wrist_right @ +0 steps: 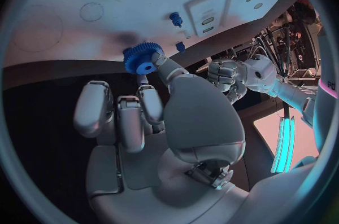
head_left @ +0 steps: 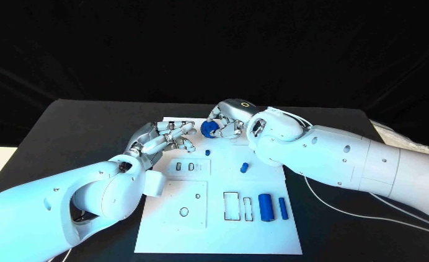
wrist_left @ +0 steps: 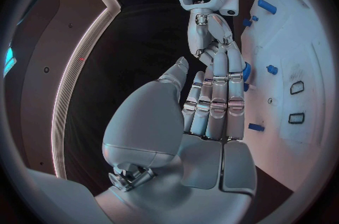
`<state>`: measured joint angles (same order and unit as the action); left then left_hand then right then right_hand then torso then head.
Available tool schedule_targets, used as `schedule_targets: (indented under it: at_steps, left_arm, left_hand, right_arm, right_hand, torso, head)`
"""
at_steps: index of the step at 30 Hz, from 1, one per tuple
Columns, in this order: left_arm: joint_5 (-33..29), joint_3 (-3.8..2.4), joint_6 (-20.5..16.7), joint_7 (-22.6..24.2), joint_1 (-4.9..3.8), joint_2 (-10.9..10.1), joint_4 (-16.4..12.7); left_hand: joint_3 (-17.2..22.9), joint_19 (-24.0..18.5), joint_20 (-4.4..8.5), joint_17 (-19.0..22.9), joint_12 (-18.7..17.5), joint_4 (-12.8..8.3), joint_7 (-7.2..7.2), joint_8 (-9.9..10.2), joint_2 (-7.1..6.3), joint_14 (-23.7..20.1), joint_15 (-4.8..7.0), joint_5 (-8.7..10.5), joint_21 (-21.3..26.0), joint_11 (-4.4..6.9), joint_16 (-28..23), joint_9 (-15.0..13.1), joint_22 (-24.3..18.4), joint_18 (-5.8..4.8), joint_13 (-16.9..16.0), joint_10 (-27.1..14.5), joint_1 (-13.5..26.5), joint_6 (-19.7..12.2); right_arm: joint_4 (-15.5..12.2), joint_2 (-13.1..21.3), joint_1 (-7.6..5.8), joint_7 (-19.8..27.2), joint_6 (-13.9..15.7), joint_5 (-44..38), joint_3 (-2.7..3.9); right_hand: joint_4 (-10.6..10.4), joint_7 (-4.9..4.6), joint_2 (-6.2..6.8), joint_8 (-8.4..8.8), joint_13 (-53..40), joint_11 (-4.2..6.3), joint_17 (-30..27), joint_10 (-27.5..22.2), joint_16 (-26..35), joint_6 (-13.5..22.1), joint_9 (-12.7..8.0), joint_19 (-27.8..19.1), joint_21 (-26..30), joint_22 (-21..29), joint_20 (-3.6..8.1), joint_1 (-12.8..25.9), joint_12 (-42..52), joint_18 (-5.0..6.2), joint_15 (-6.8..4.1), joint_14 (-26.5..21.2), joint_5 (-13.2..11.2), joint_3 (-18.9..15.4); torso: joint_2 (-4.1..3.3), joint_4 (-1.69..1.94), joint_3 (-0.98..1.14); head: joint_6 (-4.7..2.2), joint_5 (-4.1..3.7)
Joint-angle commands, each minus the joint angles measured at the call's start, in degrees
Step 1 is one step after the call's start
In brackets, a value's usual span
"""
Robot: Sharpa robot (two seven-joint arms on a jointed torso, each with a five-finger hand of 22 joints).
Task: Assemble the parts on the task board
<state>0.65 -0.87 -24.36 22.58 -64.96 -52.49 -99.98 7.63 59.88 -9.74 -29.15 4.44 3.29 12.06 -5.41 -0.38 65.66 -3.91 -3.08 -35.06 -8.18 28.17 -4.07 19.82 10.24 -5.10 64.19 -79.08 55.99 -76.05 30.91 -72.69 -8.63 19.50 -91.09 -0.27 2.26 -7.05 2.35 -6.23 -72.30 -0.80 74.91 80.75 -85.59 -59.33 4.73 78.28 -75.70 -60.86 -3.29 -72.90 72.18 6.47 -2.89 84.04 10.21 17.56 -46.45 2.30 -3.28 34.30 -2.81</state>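
Fingers of the left hand [head_left: 166, 137] curl inward over the far left part of the task board [head_left: 268, 225]; nothing visible between them, and in the left wrist view they lie side by side, bent down, empty as far as I can tell. Likely parked there as a brace or waiting its turn, near the other hand rather than working a part itself

Moving right: right hand [head_left: 228, 121] pinches a blue gear [wrist_right: 143, 58] between thumb and a fingertip, remaining fingers folded alongside. Gear is lifted just above the board's far edge, face toward the plate — held that way, I judge, to line its bore up over a peg. A small blue peg [wrist_right: 175, 19] stands on the board close by, a plausible seat

Further right and nearer on the board: a short blue pin [head_left: 244, 166] lies loose mid-plate; a blue cylinder [head_left: 265, 205] and a thinner blue bar [head_left: 283, 208] lie side by side next to an outlined slot, not yet fitted

Surface: black table [head_left: 80, 126], white plate centred on it. Dark backdrop behind; a white cable trails off the right arm
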Motion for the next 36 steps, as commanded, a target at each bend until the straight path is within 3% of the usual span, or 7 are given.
schedule_targets:
  at_steps: [1, 7, 20, 27, 36]
  left_arm:
    - [0.01, -0.04, 1.21, 0.49, -0.05, 0.13, 0.02]
    - [0.01, -0.04, 1.18, 0.54, -0.05, 0.20, 0.13]
    - [0.01, -0.04, 1.20, 0.52, -0.05, 0.26, 0.15]
    - [0.01, -0.04, 1.18, 0.50, -0.05, 0.19, 0.12]
    - [0.01, -0.04, 1.21, 0.44, -0.05, 0.17, 0.13]
  left_hand:
    - [0.24, -0.44, 0.06, -0.09, -0.19, -0.25, 0.08, 0.32, 0.42, -0.49, 0.00, -0.38, -0.19, 0.06, 0.36, 0.01, 0.08, 0.06, -0.08, -0.46, -0.11, -0.22]
    - [0.24, -0.44, 0.06, -0.09, -0.19, -0.25, 0.08, 0.32, 0.42, -0.49, 0.00, -0.38, -0.19, 0.06, 0.36, 0.01, 0.08, 0.06, -0.08, -0.46, -0.11, -0.22]
    - [0.24, -0.44, 0.06, -0.09, -0.19, -0.25, 0.08, 0.32, 0.42, -0.49, 0.00, -0.38, -0.19, 0.06, 0.36, 0.01, 0.08, 0.06, -0.08, -0.46, -0.11, -0.22]
    - [0.24, -0.44, 0.06, -0.09, -0.19, -0.25, 0.08, 0.32, 0.42, -0.49, 0.00, -0.38, -0.19, 0.06, 0.36, 0.01, 0.08, 0.06, -0.08, -0.46, -0.11, -0.22]
    - [0.35, -0.59, 0.03, -0.11, -0.22, -0.30, 0.12, 0.34, 0.37, -0.54, -0.03, -0.35, -0.36, 0.01, 0.41, 0.02, 0.23, 0.06, -0.06, -0.56, -0.05, -0.29]
  right_arm:
    - [1.13, -1.16, 0.47, -0.65, -1.22, -2.07, -0.19]
    - [2.48, -2.79, 1.15, -0.94, -1.91, -2.31, -0.34]
    - [3.28, -4.34, 1.59, -1.76, -0.39, -2.93, -0.40]
    - [3.88, -4.31, 1.60, -2.97, -0.32, -3.43, -0.40]
    - [3.82, -4.34, 1.60, -5.29, 0.40, -4.22, -0.40]
  right_hand:
    - [-0.30, 1.44, -0.05, -1.83, 0.04, 0.05, 6.55, -0.27, -0.01, -4.32, 2.22, -0.04, -0.27, 0.00, 0.54, 0.55, -0.40, -0.93, -0.42, 4.36, 0.03, -0.05]
    - [-0.43, 1.33, 0.05, -1.59, 0.13, -0.03, 6.38, -0.37, 0.09, -4.08, 2.17, -0.07, -0.26, 0.01, 0.52, 0.81, -0.60, -0.93, -0.37, 4.32, -0.14, -0.05]
    - [-0.60, 0.91, 0.33, -0.70, 0.41, -0.36, 6.17, -0.70, 0.22, -3.11, 1.93, -0.15, -0.22, 0.08, 0.35, 1.20, -1.20, -0.93, -0.13, 4.27, -0.20, 0.13]
    - [-0.90, -0.95, 1.44, 2.61, 2.92, -1.90, 6.06, -2.73, 0.31, 1.60, 0.80, -0.39, -0.08, 0.34, -0.60, 1.90, -4.51, -0.93, 1.10, 4.23, -1.42, 0.19]
    - [-2.04, -1.75, 2.59, 2.81, 5.19, -2.72, 5.60, -4.54, 0.58, 5.73, -0.07, -0.68, 0.11, 0.73, -1.50, 2.97, -7.46, -0.79, 1.88, 4.11, -1.10, -0.94]
  torso:
    - [-0.02, -0.07, 0.06]
    - [0.00, -0.16, 0.09]
    - [-0.02, -0.17, 0.10]
    - [-0.03, -0.18, 0.14]
    - [-0.03, -0.21, 0.15]
  head:
    - [0.12, 0.22]
    - [0.22, 0.44]
    - [0.23, 0.50]
    - [0.37, 0.55]
    - [0.39, 0.51]
